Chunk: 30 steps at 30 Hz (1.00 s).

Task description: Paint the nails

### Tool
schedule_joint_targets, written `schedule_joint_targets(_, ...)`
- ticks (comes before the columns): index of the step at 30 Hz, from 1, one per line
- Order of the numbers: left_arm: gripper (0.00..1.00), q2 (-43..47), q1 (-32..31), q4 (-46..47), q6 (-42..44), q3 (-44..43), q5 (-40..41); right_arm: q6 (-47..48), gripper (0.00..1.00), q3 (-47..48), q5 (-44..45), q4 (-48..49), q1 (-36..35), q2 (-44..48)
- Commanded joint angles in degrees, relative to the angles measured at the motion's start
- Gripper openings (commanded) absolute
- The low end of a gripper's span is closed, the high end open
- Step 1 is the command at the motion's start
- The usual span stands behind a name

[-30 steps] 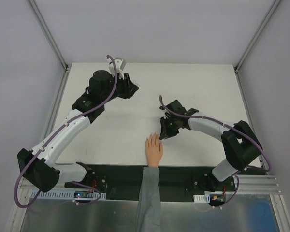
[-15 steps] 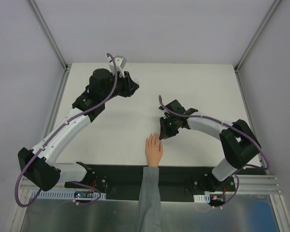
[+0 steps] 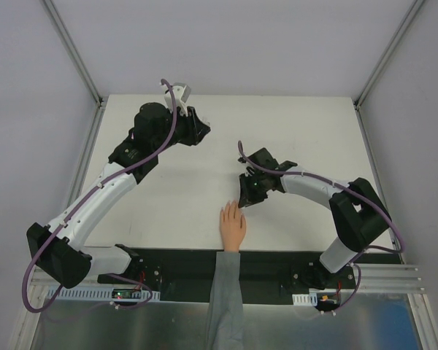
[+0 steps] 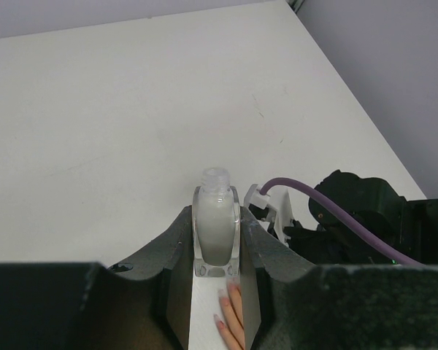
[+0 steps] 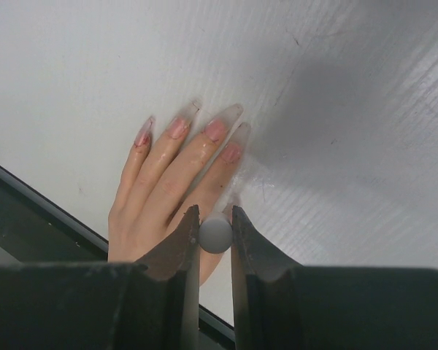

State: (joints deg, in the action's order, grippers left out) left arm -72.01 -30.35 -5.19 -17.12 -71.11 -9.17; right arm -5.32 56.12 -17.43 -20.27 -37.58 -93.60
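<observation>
Right now the nails (image 5: pixel 216 130), long and pinkish, lie on peach mannequin fingers (image 5: pixel 168 164) flat at the worktop's (image 3: pixel 168 197) near edge. Close by, the right hand (image 5: pixel 214 213) pinches a small grey knob (image 5: pixel 216 235). Well apart, the left hand (image 4: pixel 216 219) clamps an uncapped pale bottle (image 4: pixel 217 240).

Count from my side — one hand (image 5: pixel 164 193), four nails (image 5: pixel 177 128) showing, one bottle (image 4: pixel 217 233), one round grey knob (image 5: pixel 216 234), two arms — left arm (image 3: pixel 106 189), right arm (image 3: pixel 310 188).
</observation>
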Motion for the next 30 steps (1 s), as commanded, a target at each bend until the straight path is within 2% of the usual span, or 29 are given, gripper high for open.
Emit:
schedule_joint_targets(1,0.00,-0.3,-0.1,2.1,0.9,-3.1,-1.6,0.0,0.00,2.5,-0.6,-0.2,0.4,-0.8)
schedule_joint_targets(30,0.00,0.4,-0.1,2.0,1.6,-2.5,-1.1,-1.5,0.00,0.0,-0.6,-1.3,0.1,0.1)
